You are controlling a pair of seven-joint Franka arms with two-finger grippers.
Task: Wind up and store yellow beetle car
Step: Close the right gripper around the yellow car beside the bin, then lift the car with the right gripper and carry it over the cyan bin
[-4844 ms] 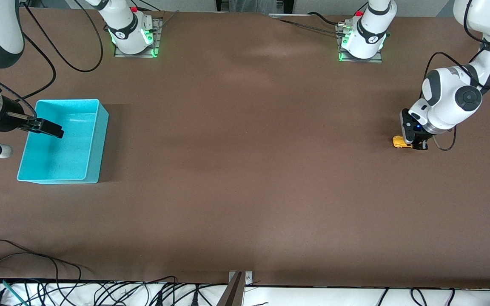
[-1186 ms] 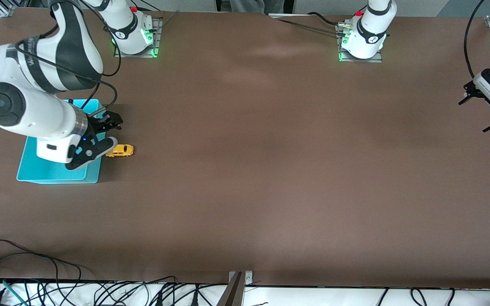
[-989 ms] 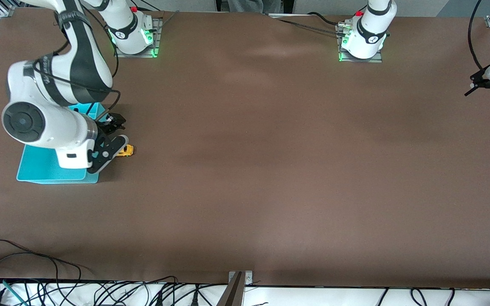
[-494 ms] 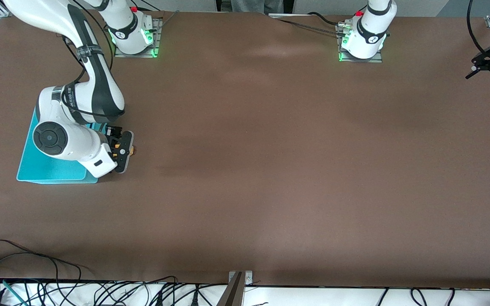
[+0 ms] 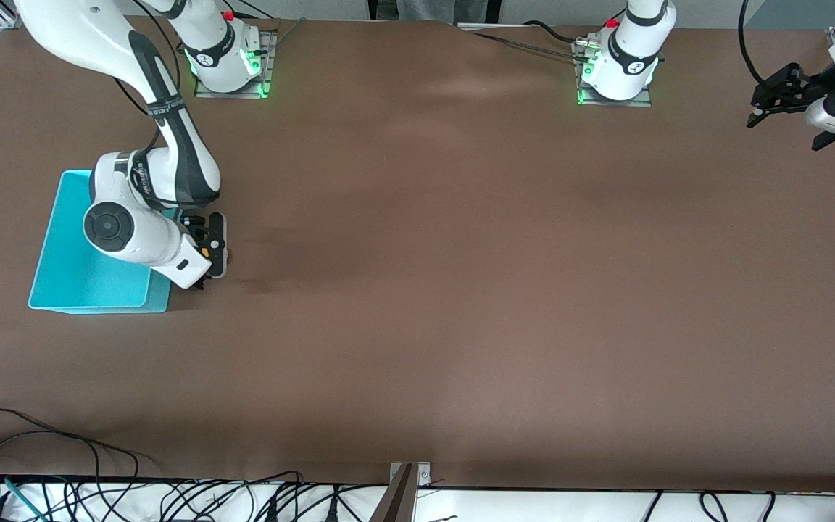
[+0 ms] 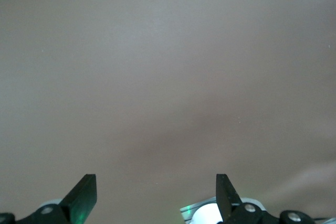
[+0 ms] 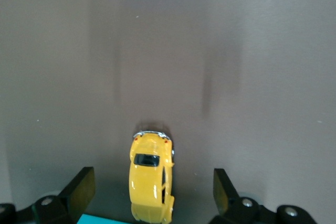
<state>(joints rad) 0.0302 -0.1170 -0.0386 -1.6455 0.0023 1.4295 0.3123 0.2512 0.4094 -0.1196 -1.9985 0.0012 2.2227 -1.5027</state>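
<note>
Right wrist view: the right tool point(image 7: 149, 195) is wide open and holds nothing. The yellow beetle car point(image 7: 151, 177) sits on the desk point(image 5: 461, 290) between its fingers, not yet grabbed. The turquoise bin point(image 5: 69, 279) just beside is empty. The left tool point(image 5: 787, 101) waits open, well apart.

Brown table point(image 5: 461, 290), cables point(image 5: 171, 500) along edge

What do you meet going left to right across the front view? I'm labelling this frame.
turquoise bin → right gripper over the yellow beetle car, beside the bin → bare brown table → left gripper, open, waiting.
</note>
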